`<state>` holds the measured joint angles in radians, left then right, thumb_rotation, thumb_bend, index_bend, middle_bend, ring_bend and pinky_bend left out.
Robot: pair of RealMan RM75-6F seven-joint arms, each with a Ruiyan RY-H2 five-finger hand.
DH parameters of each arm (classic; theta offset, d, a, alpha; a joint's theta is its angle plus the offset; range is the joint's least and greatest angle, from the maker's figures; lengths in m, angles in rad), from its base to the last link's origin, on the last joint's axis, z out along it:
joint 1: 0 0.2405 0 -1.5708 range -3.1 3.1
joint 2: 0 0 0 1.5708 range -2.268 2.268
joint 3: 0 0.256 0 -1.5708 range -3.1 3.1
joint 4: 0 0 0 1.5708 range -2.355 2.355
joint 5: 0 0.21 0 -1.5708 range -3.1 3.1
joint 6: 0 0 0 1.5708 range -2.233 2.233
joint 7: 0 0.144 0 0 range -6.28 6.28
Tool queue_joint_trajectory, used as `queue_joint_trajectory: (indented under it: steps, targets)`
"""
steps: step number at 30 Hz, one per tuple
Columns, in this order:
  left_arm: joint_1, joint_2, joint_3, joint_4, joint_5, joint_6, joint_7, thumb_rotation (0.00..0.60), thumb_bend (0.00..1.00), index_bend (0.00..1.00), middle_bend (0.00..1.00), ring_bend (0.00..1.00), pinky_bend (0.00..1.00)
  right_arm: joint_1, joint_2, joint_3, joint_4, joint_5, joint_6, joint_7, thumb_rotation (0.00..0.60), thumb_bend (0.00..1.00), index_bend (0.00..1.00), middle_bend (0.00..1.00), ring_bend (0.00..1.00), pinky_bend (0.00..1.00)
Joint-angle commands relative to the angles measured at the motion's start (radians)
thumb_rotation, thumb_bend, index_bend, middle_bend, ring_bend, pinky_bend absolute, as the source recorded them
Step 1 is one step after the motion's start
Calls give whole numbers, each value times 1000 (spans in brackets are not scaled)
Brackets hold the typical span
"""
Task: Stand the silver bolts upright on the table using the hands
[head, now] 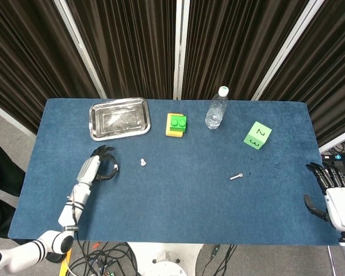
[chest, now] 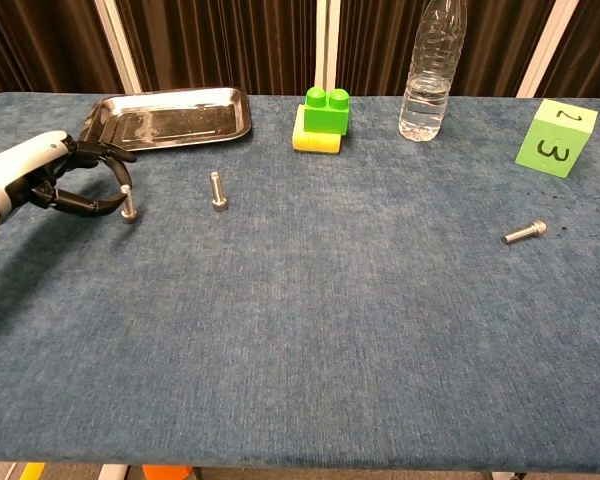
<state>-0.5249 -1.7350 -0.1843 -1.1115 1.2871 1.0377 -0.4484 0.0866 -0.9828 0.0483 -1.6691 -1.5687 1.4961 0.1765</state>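
Toward the table's left side one silver bolt stands upright, seen from above as a small bolt. Left of it, my left hand pinches a second bolt between thumb and a fingertip; that bolt is upright with its foot on or just above the cloth. The head view shows the same left hand. A third bolt lies on its side at the right, also visible as a lying bolt. My right hand hovers off the table's right edge, fingers spread and holding nothing.
A steel tray sits at the back left, just behind my left hand. A green-and-yellow block, a water bottle and a green numbered cube line the back. The blue cloth table lies below.
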Motion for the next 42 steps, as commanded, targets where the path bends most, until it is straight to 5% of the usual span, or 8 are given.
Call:
queue_joint_trajectory:
  steps: [1, 15, 25, 34, 42]
  targets:
    - [2, 0, 2, 1, 5, 3, 1, 600, 392, 478, 160, 0, 0, 0, 0, 0, -1, 1, -1, 0, 600, 320, 111, 119, 0, 0]
    - [19, 21, 14, -13, 42, 50, 30, 600, 392, 329, 159, 0, 0, 14, 9, -3, -4, 5, -34, -10, 600, 323, 111, 119, 0, 0]
    - [112, 232, 17, -197, 45, 213, 281, 600, 283, 303, 158, 0, 0, 201, 29, 17, -18, 6, -320, -118, 600, 161, 123, 148, 0, 0]
    - [218, 390, 2, -389, -11, 345, 429, 600, 224, 326, 158, 0, 0, 380, -75, 56, 57, 61, -551, -210, 600, 204, 325, 185, 0, 0]
    - [279, 434, 26, -449, 6, 396, 410, 600, 223, 333, 158, 0, 0, 466, -238, 58, 196, 94, -626, -313, 600, 224, 408, 192, 0, 0]
